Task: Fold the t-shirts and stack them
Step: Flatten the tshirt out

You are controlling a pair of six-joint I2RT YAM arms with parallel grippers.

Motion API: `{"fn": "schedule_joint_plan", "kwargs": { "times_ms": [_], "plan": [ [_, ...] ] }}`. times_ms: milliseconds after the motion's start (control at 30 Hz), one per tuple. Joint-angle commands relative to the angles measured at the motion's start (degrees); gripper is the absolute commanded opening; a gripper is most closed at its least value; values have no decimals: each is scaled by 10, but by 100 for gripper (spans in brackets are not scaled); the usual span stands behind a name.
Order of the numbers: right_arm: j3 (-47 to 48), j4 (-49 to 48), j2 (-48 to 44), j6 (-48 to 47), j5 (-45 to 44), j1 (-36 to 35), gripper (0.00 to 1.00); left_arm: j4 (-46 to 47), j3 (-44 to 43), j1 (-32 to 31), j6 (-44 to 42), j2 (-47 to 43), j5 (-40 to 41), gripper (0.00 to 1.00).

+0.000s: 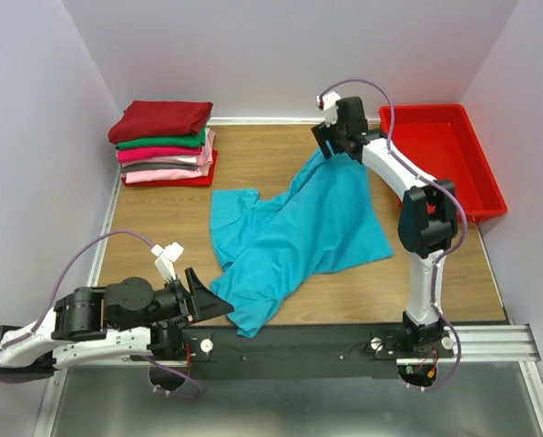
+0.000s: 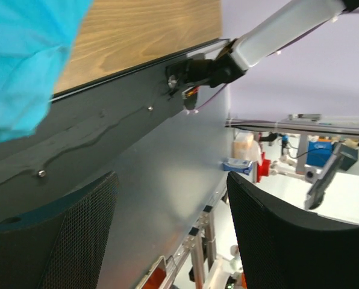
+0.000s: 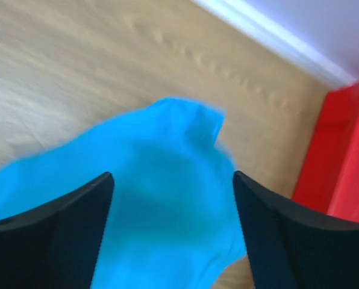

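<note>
A teal t-shirt (image 1: 299, 228) lies crumpled and unfolded across the middle of the wooden table. My right gripper (image 1: 331, 146) is open over its far corner; in the right wrist view the teal cloth (image 3: 167, 198) lies between and below the spread jaws (image 3: 172, 180), ungripped. My left gripper (image 1: 212, 296) is open and empty at the near edge, beside the shirt's near corner (image 2: 23, 60); its jaws (image 2: 170, 180) point right along the table's front edge. A stack of folded t-shirts sits at the back left: dark red (image 1: 160, 118) on top, then green (image 1: 162, 142), magenta (image 1: 158, 153) and light pink (image 1: 167, 173).
A red plastic bin (image 1: 449, 159) stands at the back right, just right of my right gripper; it also shows in the right wrist view (image 3: 342, 168). A black rail (image 1: 326, 341) runs along the table's near edge. Walls close in the left, back and right sides.
</note>
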State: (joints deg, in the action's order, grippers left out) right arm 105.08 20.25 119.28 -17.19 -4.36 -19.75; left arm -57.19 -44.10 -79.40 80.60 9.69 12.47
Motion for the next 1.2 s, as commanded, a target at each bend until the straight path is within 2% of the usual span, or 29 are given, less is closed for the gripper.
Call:
{"fn": "schedule_joint_plan", "kwargs": {
  "times_ms": [0, 100, 167, 200, 233, 267, 333, 433, 500, 567, 600, 633, 667, 700, 733, 800, 833, 867, 900, 933, 967, 1033, 1100, 1167],
  "plan": [
    [-23, 9, 14, 17, -73, 0, 88, 16, 7, -6, -3, -3, -11, 81],
    [-78, 10, -46, 6, -52, 20, 91, 9, -10, -8, -20, 26, 35, 83],
    [-144, 11, -90, -18, -8, 34, 92, 13, -23, -9, -46, 45, 97, 83],
    [-199, 15, -134, -31, 40, 42, 94, 17, -27, -12, -61, 72, 149, 83],
    [-199, 15, -162, -43, 80, 42, 95, 23, -30, -14, -62, 87, 150, 83],
    [-259, 28, -187, -56, 115, 46, 97, 32, -32, -16, -82, 103, 203, 83],
    [-307, 61, -252, -85, 205, 45, 98, 61, -37, -17, -100, 153, 284, 83],
    [-392, 95, -314, -109, 268, 46, 98, 120, -47, -16, -152, 194, 370, 84],
    [-442, 122, -343, -129, 283, 46, 98, 182, -52, -15, -206, 205, 398, 83],
    [-471, 134, -384, -154, 285, 48, 98, 234, -55, 7, -267, 219, 390, 83],
    [-483, 142, -395, -162, 289, 50, 98, 275, -61, 29, -321, 232, 375, 83],
    [-499, 148, -407, -171, 292, 52, 98, 299, -64, 56, -361, 267, 308, 84],
    [-506, 153, -416, -171, 292, 53, 98, 324, -66, 149, -397, 288, 254, 84],
    [-508, 155, -433, -168, 293, 53, 98, 366, -66, 205, -428, 334, 190, 83],
    [-514, 158, -440, -162, 296, 55, 98, 385, -64, 312, -483, 355, 72, 80],
    [-517, 158, -460, -153, 296, 57, 98, 441, -50, 389, -519, 399, 1, 79],
    [-519, 159, -465, -143, 296, 59, 98, 466, -41, 473, -546, 407, -50, 81],
    [-521, 159, -471, -140, 295, 61, 98, 489, -29, 514, -553, 413, -78, 82],
    [-523, 159, -484, -138, 290, 65, 99, 533, -7, 570, -555, 430, -166, 82],
    [-527, 159, -490, -138, 290, 65, 99, 556, 4, 619, -553, 445, -167, 81],
    [-536, 160, -494, -142, 281, 68, 99, 591, 22, 710, -544, 484, -262, 72],
    [-544, 160, -501, -143, 261, 74, 99, 609, 32, 769, -535, 532, -350, 62],
    [-558, 161, -497, -147, 248, 80, 99, 611, 34, 803, -541, 598, -370, 54],
    [-565, 161, -487, -153, 235, 91, 98, 605, 35, 807, -551, 632, -354, 52]
  ]
}}
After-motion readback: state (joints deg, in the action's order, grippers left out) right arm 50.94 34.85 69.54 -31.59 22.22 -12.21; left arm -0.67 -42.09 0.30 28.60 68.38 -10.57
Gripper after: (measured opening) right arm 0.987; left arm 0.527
